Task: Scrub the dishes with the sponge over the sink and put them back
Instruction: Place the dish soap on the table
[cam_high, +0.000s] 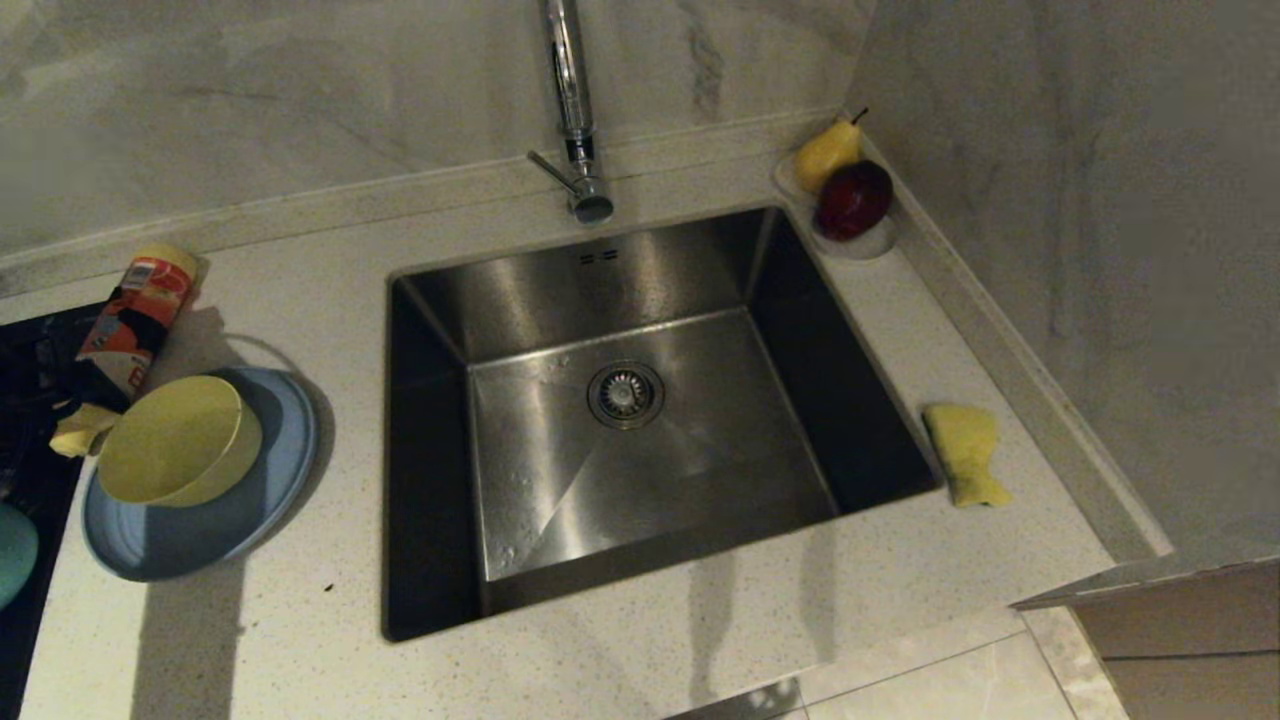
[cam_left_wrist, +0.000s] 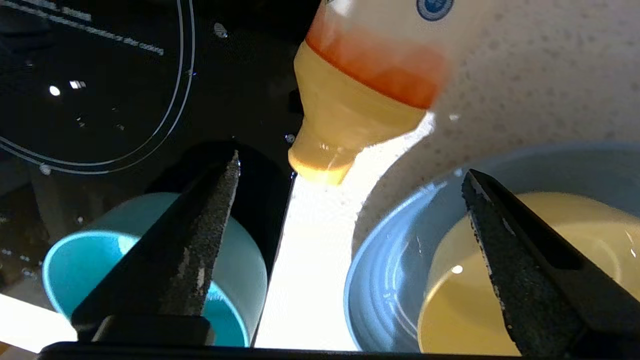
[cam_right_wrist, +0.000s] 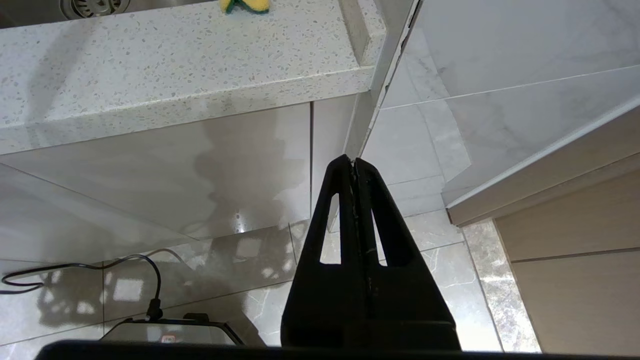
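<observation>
The pale-yellow bowl sits tilted on the light-blue plate on the counter left of the sink. The teal bowl shows at the far left edge, on the black hob. Right of the sink lies the yellow sponge. My left gripper hovers open above the gap between the teal bowl and the plate, which carries the yellow bowl; nothing is between its fingers. My right gripper hangs shut out past the counter edge, with the sponge far beyond it.
A bottle with an orange label lies on its side behind the plate, its neck just beyond my left fingertips. A tall tap rises behind the sink. A white dish with a pear and a red fruit sits in the right corner, by the wall.
</observation>
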